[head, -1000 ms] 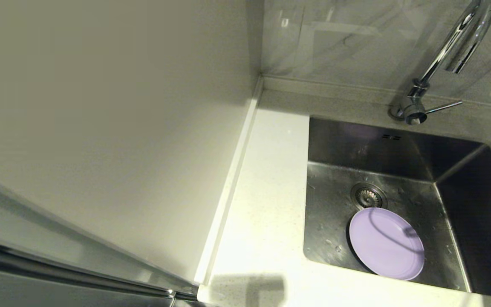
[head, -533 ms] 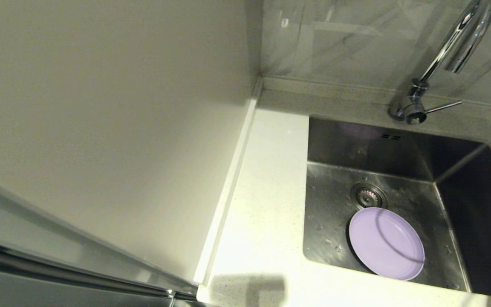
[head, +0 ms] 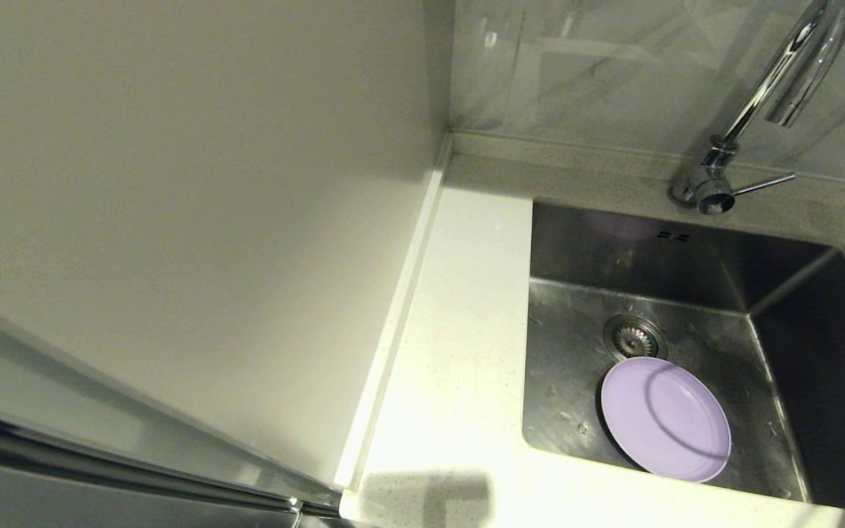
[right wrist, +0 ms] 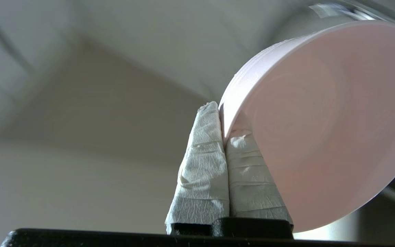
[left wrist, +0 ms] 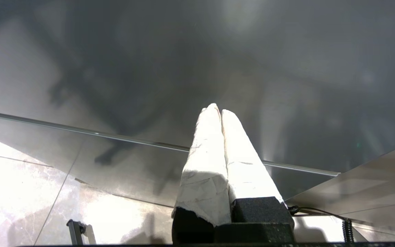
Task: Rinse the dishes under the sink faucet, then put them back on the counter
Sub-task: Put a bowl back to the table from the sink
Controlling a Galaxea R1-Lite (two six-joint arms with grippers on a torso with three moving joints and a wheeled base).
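Right end effector (right wrist: 222, 118): out of head view; tape-wrapped fingers pinched tight on rim of pink bowl (right wrist: 321, 127), one finger inside the wall, one outside.
Pink bowl: held on edge, hollow side facing right wrist camera; surroundings behind it too blurred to place.
Left end effector (left wrist: 220, 111): parked, out of head view; taped fingers pressed together, holding nothing; over glossy tiled floor (left wrist: 22, 192).
Lilac plate (head: 665, 419): lying flat on sink floor, just beside drain strainer (head: 634, 337), on its near side, edge about touching it.
Sink (head: 694, 253): steel basin, droplets on floor.
Faucet (head: 774, 95): chrome gooseneck at sink's back edge, spout over basin, thin lever pointing right; no water stream visible.
Counter (head: 459, 352): white speckled strip left of sink.
Blue-grey bowl: not visible in any view.
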